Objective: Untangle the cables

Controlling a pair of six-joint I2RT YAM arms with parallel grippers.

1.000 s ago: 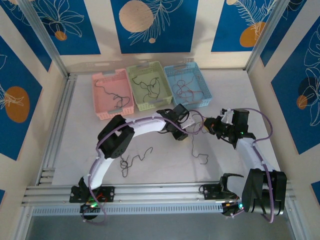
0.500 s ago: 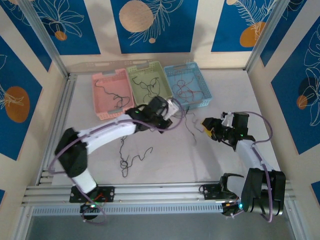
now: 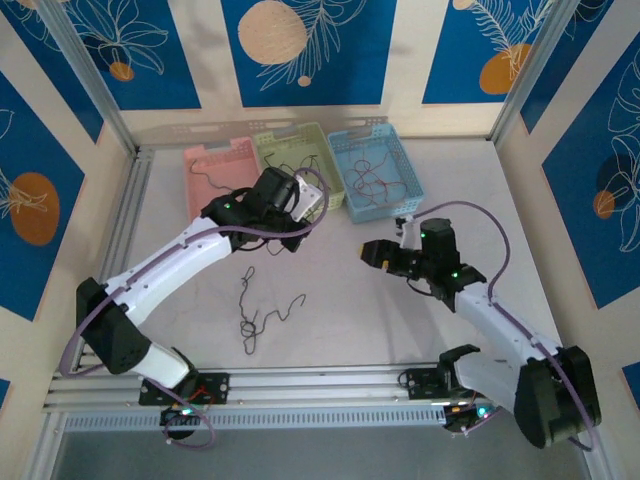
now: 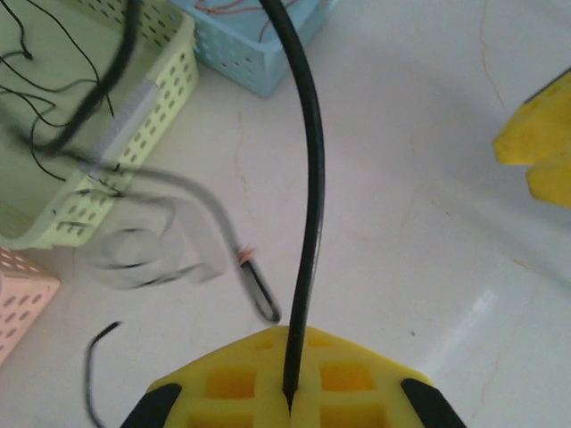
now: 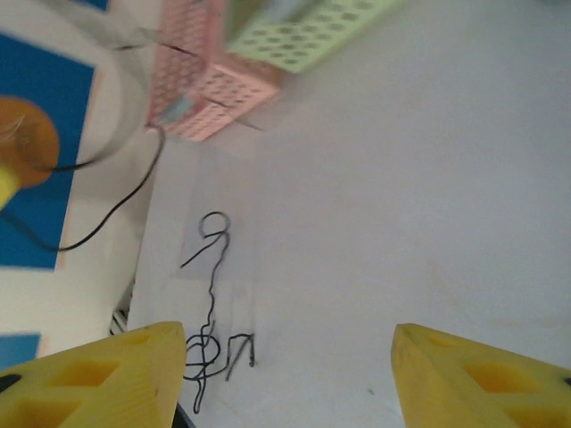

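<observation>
The left claw point(image 4: 290, 394) is pinched tight on a black cable point(image 4: 313, 223), its arm stretched out behind it; the right claw point(image 5: 285, 352) gapes wide.

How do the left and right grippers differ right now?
The left gripper is shut on a black cable; the right gripper is open and holds nothing. The left gripper is near a corner of the green basket; the right gripper hangs over bare table. Both have yellow fingers.
</observation>
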